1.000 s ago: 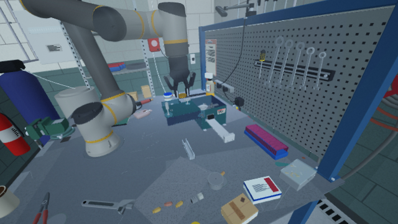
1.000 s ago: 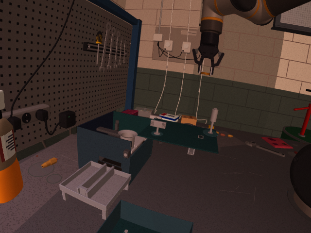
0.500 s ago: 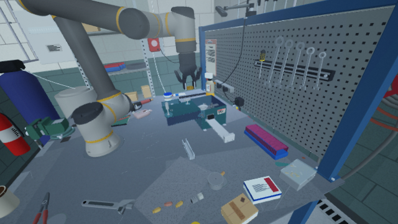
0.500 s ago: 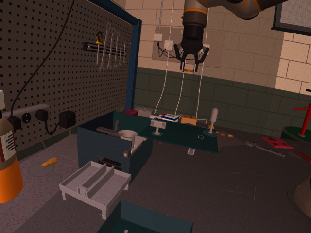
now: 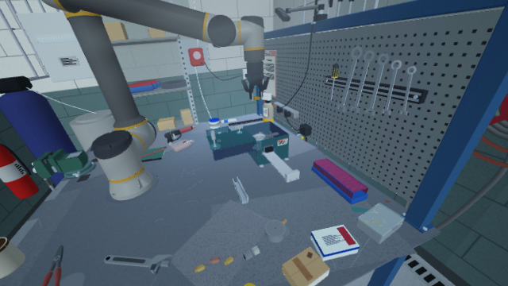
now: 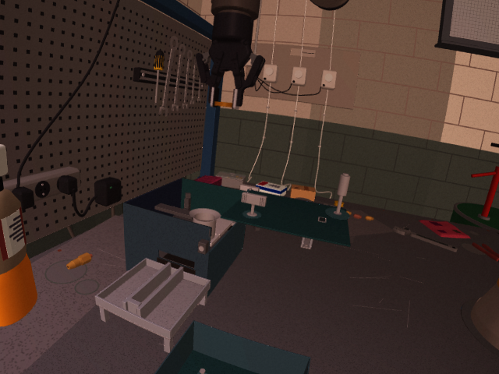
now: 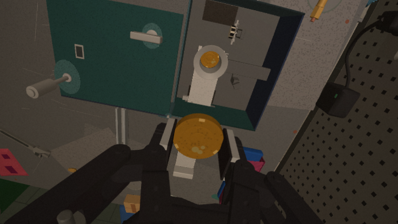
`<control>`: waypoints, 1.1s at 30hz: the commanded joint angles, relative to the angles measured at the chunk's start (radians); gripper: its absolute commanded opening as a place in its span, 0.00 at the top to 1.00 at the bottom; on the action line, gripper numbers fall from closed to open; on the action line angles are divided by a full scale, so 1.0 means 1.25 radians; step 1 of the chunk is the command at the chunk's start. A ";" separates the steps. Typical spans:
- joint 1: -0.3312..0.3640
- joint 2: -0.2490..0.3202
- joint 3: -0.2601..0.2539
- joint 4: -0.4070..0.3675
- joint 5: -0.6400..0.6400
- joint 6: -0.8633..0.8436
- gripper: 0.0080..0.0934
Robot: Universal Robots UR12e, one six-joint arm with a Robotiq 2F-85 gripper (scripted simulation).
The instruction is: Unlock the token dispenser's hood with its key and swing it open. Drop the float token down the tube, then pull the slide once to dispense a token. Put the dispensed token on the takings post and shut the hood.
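Note:
A round orange float token [image 7: 198,136] sits flat between my fingers, high above the dispenser. Below it the teal token dispenser [image 5: 262,141] stands open, its hood [image 7: 117,53] swung flat to the side. The pale tube mouth [image 7: 210,61] inside the box shows another orange token in it. The hood carries a T-handle [image 7: 146,37], a small keyhole plate [image 7: 79,51] and the upright takings post [image 6: 342,189]. A pale slide tray [image 6: 153,288] sticks out of the dispenser's front. My gripper [image 7: 198,145] [image 6: 225,98] [image 5: 256,95] is closed on the float token.
A pegboard [image 5: 373,99] with wrenches and a screwdriver runs behind the dispenser, with a socket strip and plugs [image 6: 60,187] low on it. An orange bottle [image 6: 12,257] stands near it. A purple-and-blue case [image 5: 339,180], small boxes, a wrench and pliers lie about the bench.

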 commanded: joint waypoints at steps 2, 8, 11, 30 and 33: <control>0.011 0.008 -0.009 0.000 0.000 0.012 1.00; 0.024 0.017 -0.018 -0.001 0.000 0.026 1.00; 0.024 0.018 -0.017 -0.003 0.000 0.026 1.00; 0.026 0.121 0.124 -0.247 0.000 0.027 1.00; 0.026 0.133 0.134 -0.269 0.000 0.027 1.00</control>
